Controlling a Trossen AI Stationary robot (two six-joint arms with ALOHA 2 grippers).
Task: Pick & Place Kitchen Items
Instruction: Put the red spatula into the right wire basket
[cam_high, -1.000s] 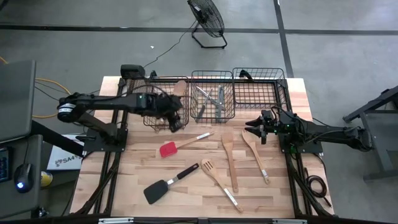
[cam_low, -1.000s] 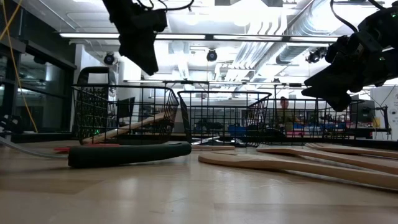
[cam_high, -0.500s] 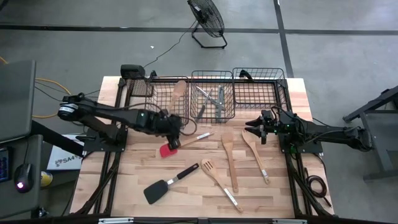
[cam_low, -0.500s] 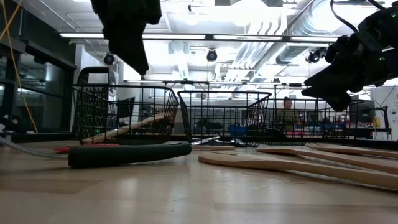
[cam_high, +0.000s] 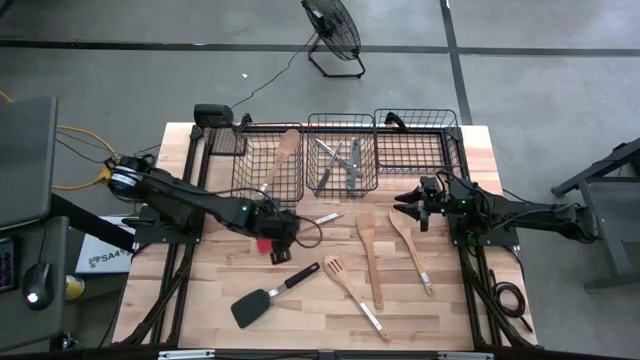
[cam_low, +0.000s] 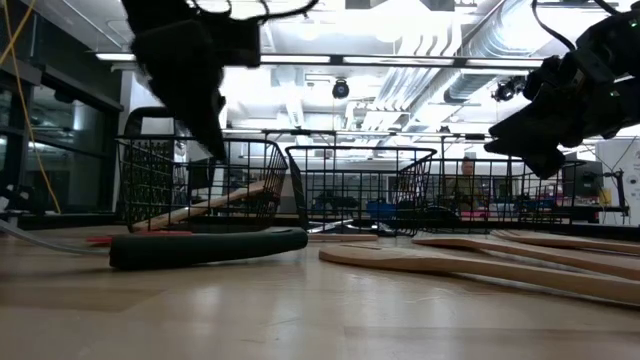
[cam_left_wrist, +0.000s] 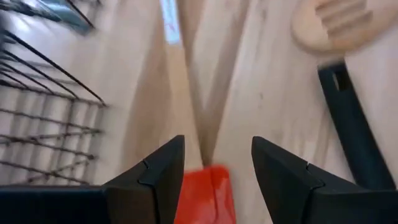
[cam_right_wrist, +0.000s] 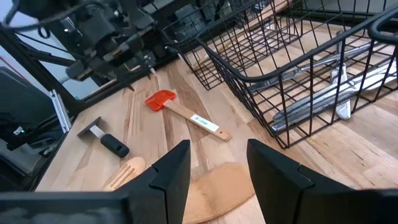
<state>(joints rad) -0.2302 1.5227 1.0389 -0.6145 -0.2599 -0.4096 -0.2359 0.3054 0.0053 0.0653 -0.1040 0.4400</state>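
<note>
Red-headed spatula (cam_right_wrist: 163, 100) — flat red head on a pale wooden handle with a white label; lies on the surface just in front of the left-hand wire basket (cam_high: 268, 164), left of centre. In the high view its head is mostly hidden beneath the left end effector (cam_high: 277, 240), only a sliver of red showing.

Left end effector — fingers (cam_left_wrist: 163, 175) spread, still well above the spatula where head meets handle; not touching it.

Black turner (cam_high: 270, 297) — dark head and handle, toward the front edge, left of centre.

Pale wooden pieces — slotted turner (cam_high: 353, 294), wooden spatula (cam_high: 368, 252), wooden spoon (cam_high: 411, 250), all right of centre; another wooden spoon (cam_high: 280, 157) leans in the left-hand basket.

Silver cutlery (cam_high: 338, 164) — in the middle basket, individual pieces hard to separate.

Right end effector (cam_high: 408, 206) — spread, hovering near the right edge, holding nothing.
</note>
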